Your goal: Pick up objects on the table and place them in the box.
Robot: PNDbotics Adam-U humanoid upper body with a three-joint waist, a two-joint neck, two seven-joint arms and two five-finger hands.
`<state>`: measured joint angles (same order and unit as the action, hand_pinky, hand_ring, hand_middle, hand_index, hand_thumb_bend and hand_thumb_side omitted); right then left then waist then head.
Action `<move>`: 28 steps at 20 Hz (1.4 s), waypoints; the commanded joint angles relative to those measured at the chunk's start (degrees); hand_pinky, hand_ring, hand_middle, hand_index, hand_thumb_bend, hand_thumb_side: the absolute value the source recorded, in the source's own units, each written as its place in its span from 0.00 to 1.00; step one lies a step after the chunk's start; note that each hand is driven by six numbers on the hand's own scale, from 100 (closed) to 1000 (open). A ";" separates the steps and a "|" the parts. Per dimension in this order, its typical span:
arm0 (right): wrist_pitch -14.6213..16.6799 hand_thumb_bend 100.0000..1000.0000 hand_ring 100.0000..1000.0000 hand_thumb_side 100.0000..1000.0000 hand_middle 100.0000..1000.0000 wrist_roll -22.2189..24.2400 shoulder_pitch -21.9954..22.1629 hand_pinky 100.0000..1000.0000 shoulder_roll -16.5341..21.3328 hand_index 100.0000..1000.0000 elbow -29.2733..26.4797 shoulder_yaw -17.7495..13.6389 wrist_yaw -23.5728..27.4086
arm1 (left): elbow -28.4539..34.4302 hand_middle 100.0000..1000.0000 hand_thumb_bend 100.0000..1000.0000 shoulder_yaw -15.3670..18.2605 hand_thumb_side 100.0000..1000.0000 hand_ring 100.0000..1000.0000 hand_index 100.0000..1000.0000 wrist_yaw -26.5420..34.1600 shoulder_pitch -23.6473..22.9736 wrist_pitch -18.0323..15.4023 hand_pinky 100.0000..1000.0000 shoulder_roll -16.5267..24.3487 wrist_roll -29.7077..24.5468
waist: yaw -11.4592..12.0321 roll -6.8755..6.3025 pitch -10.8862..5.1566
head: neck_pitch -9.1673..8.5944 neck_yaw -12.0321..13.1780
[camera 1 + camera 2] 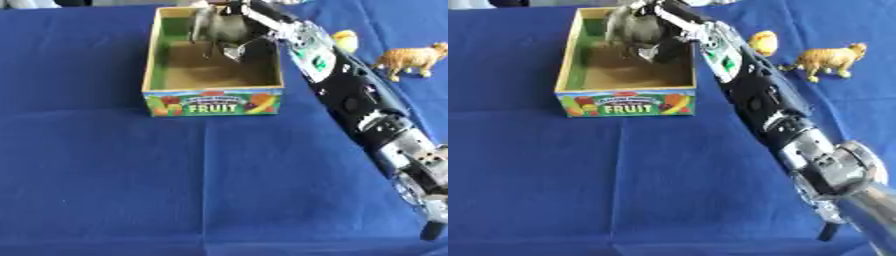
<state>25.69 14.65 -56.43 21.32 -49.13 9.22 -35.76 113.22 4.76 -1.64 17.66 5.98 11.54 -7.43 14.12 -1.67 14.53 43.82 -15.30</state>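
An open cardboard box [153, 60] with "FRUIT" printed on its front wall stands at the back of the blue table. My right arm reaches in from the lower right, and my right hand [238, 11] is above the box's far right part. Its fingers are curled round a blurred grey object [216, 26] that hangs over the box's inside. A tan tiger figure [829, 59] stands on the cloth right of the arm. A small yellow object [764, 42] lies just beside the forearm. My left hand shows in no view.
The blue tablecloth [114, 175] covers the whole table, with a fold line running across below the box. My right forearm [350, 95] crosses diagonally between the box and the tiger.
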 commanded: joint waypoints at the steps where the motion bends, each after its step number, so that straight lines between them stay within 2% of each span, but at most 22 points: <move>1: 1.08 0.12 0.72 0.30 0.48 1.20 -0.90 0.86 0.15 0.75 0.04 0.00 -2.11 | 0.61 0.62 0.10 0.07 0.45 0.54 0.69 0.20 0.51 -0.05 0.54 0.41 -0.19 | -0.07 -0.09 -0.90 | 0.24 -0.05; 3: 1.74 0.15 0.74 0.33 0.54 2.77 -0.79 0.88 0.02 0.78 0.25 0.22 -3.09 | 0.64 0.62 0.10 0.11 0.45 0.54 0.69 0.19 0.49 -0.04 0.54 0.38 -0.18 | -0.11 -0.05 -0.94 | 0.28 -0.04; 6: 2.79 0.31 0.80 0.38 0.66 6.02 -0.75 0.93 0.11 0.86 0.21 0.39 -4.15 | 0.68 0.62 0.10 0.15 0.45 0.54 0.69 0.11 0.42 0.02 0.54 0.37 -0.18 | -0.19 0.06 -1.03 | 0.29 0.06; 9: 3.33 0.41 0.84 0.40 0.74 9.06 -0.73 0.96 0.33 0.90 -0.06 0.10 -4.23 | 0.76 0.62 0.10 0.20 0.45 0.54 0.69 0.10 0.40 0.06 0.54 0.32 -0.14 | -0.30 0.20 -1.11 | 0.29 0.17; 14: 3.19 0.51 0.86 0.41 0.79 12.94 -0.65 0.98 0.79 0.94 -0.75 -0.15 -3.37 | 0.88 0.62 0.10 0.29 0.45 0.54 0.69 0.05 0.33 0.14 0.55 0.32 -0.08 | -0.42 0.38 -1.23 | 0.29 0.36; 22: 3.88 0.59 0.90 0.43 0.86 16.94 -0.81 1.00 2.21 0.98 -4.44 0.33 -0.50 | 0.96 0.62 0.10 0.45 0.45 0.55 0.69 -0.04 0.14 0.23 0.55 0.41 -0.02 | -0.97 0.47 -1.43 | 0.29 0.68; 28: 4.10 0.58 0.89 0.43 0.85 18.36 -0.76 1.00 6.39 0.97 -11.90 1.20 7.36 | 0.98 0.62 0.10 0.75 0.45 0.55 0.69 -0.20 -0.18 0.32 0.55 0.72 0.22 | -2.18 0.64 -1.56 | 0.29 1.42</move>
<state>29.73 32.78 -56.16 25.30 -58.31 10.43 -30.42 113.25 4.94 -1.59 17.14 6.26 11.52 -7.36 11.81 -0.93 14.19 43.83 -14.16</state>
